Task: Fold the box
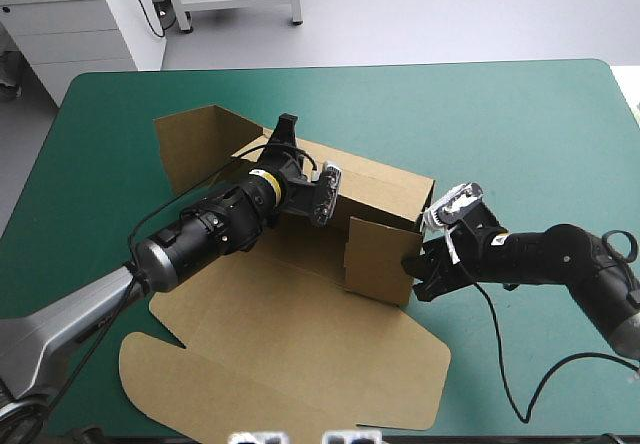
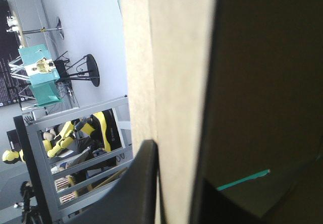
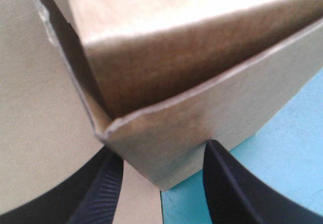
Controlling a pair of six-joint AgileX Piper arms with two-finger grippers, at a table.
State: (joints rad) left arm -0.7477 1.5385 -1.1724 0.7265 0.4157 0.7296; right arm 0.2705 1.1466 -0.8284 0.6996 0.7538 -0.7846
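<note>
The brown box (image 1: 300, 304) lies mid-table, its back wall (image 1: 380, 189) and a short right side wall raised, the broad lid flat toward the table's front edge. My left gripper (image 1: 283, 136) reaches over the back wall's top edge. In the left wrist view its fingers (image 2: 144, 183) pinch the board's edge (image 2: 171, 57), so the left gripper (image 2: 176, 173) is shut on it. My right gripper (image 1: 415, 269) is at the box's front right corner. In the right wrist view that corner (image 3: 176, 57) sits between the spread fingers (image 3: 96, 193) of the right gripper (image 3: 161, 151), both outside.
A loose flap (image 1: 190, 144) stands raised at the box's back left. The flat lid (image 1: 280, 374) reaches close to the table's front edge. Bare teal-green cover (image 1: 520, 124) stretches to the right and behind the box, and also shows under my right gripper (image 3: 282, 148).
</note>
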